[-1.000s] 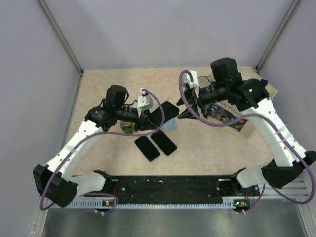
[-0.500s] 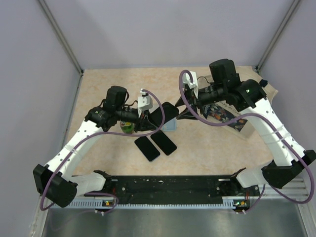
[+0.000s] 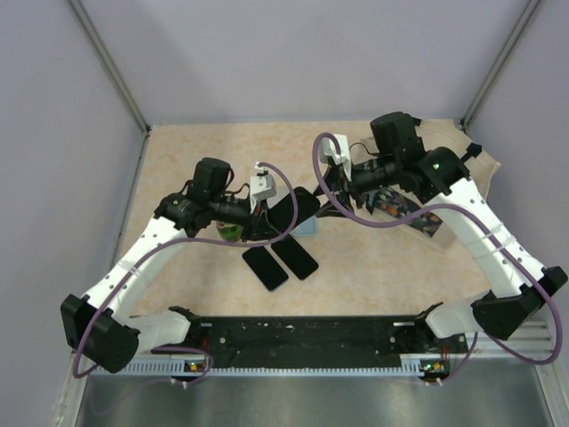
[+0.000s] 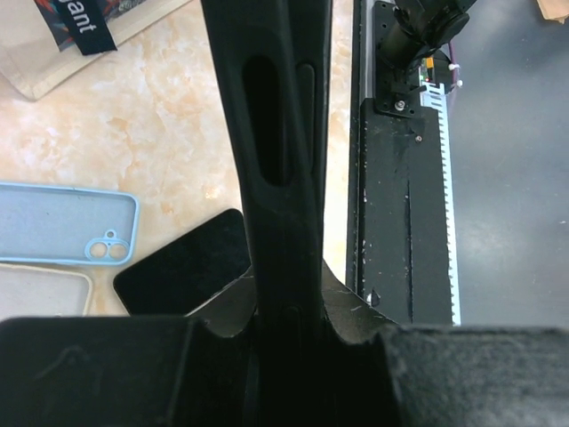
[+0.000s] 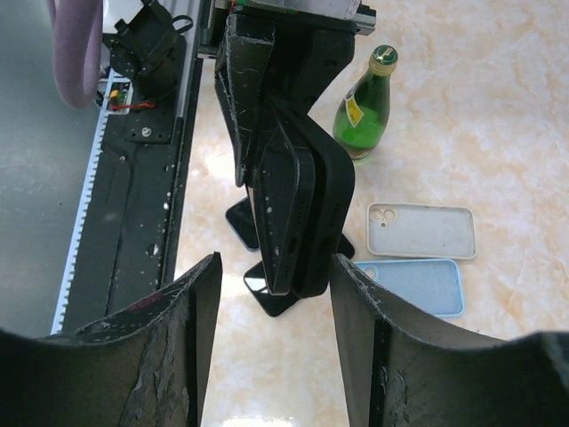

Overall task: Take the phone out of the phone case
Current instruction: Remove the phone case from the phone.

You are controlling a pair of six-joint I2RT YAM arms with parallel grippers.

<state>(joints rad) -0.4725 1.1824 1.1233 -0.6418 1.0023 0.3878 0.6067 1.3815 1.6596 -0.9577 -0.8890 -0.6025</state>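
My left gripper point(image 3: 274, 213) is shut on a black phone in a black case point(image 3: 297, 207) and holds it edge-up above the table. In the right wrist view the phone point(image 5: 283, 209) and the case point(image 5: 327, 191) show edge-on, and the phone's near end stands slightly apart from the case. My right gripper point(image 3: 327, 189) is open, close to the free end of the phone. Its fingers point(image 5: 191, 342) stand either side of that end without touching it. In the left wrist view the case edge point(image 4: 277, 133) runs up from my shut left gripper point(image 4: 284, 347).
Two bare black phones point(image 3: 267, 267) point(image 3: 295, 257) lie on the table under the held one. A light-blue case point(image 5: 418, 286) and a beige case point(image 5: 420, 230) lie beside them, with a green bottle point(image 5: 366, 111) nearby. A printed package point(image 3: 413, 212) lies right. A black rail point(image 3: 302, 334) runs along the near edge.
My right gripper has moved down a little, close to the free end of the held phone. My left gripper and the phone have stayed in place.
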